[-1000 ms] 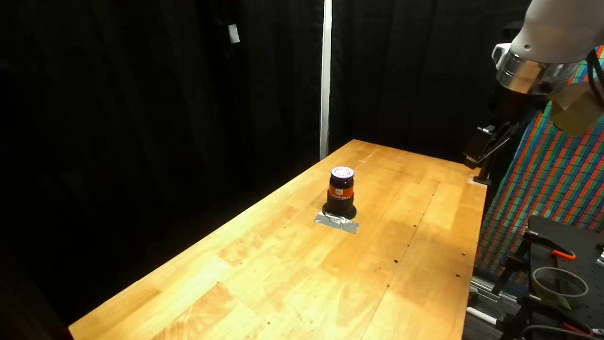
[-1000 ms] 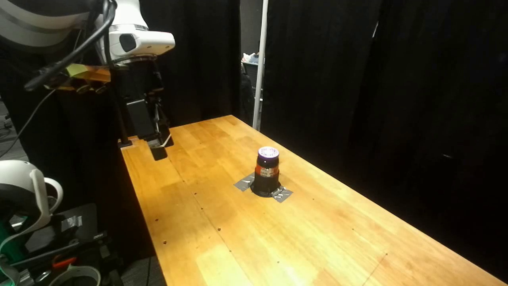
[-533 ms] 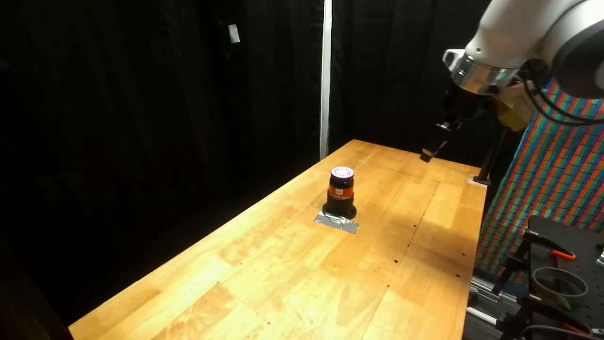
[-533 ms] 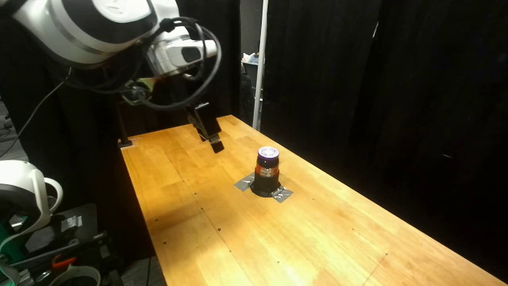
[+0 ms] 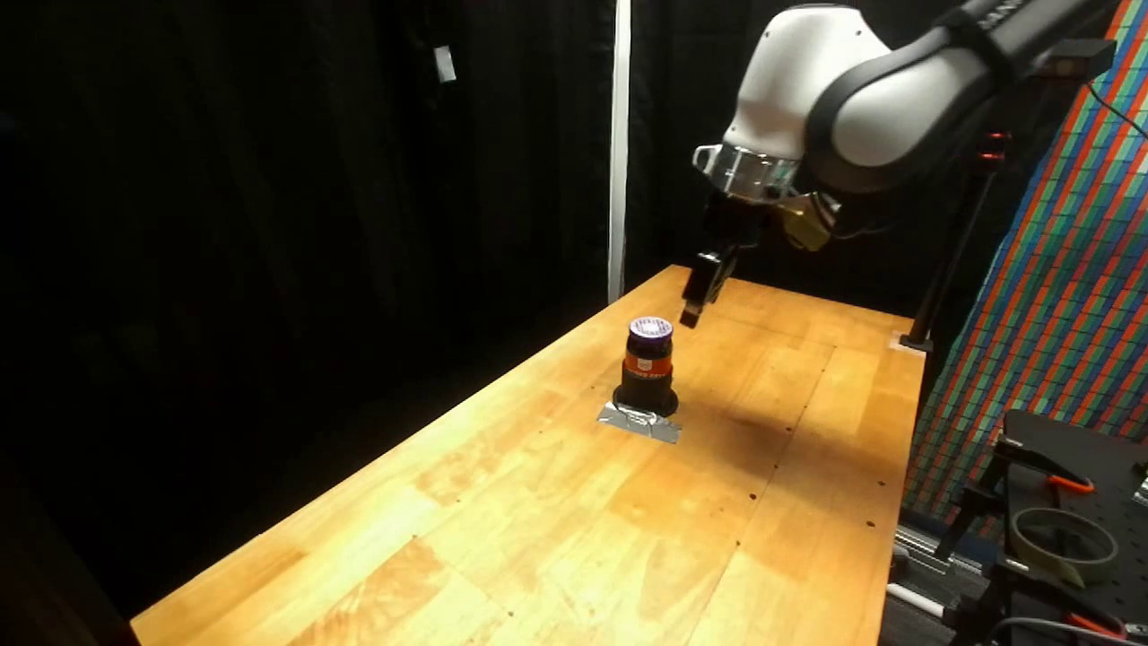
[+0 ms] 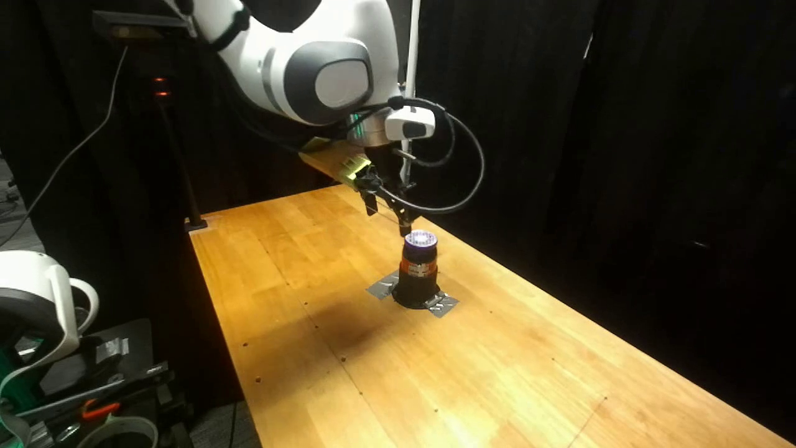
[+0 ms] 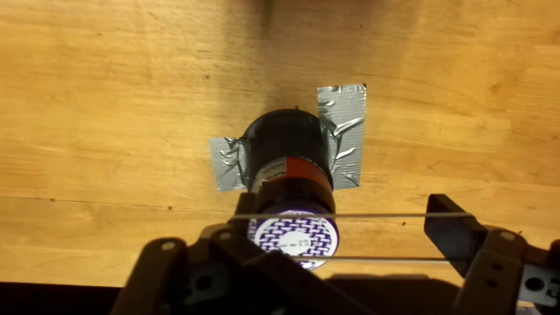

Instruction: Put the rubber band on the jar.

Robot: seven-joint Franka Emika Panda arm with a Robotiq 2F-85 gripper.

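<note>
The black, two-fingered claw [image 7: 343,218] is seen with its fingers [image 7: 446,232] spread apart. A thin, pale tan rubber band [image 7: 380,215] is looped around them and stretched into two strands; it could be lost from the fingers if these are tilted, or drawn together too soon. Near and below, the squat, dark cylindrical jar with an orange-red label [image 6: 420,255] is stood upright, closed by a round purple-and-white lid [image 7: 294,243]. In the wrist view the lid is overlapped by one finger and lies well apart from the other; the band is therefore judged off-centre. If the claw is lowered on this line, the lid may be struck by the nearer finger, or the band caught on one edge only; the exact clearance cannot be read. The jar is seated in a black cylindrical holder [image 7: 284,135], fastened by strips of silver tape [image 7: 345,144] to the pale wooden worktop [image 7: 109,131]. By a hard sideways push the tape could be peeled and the holder shifted.
</note>
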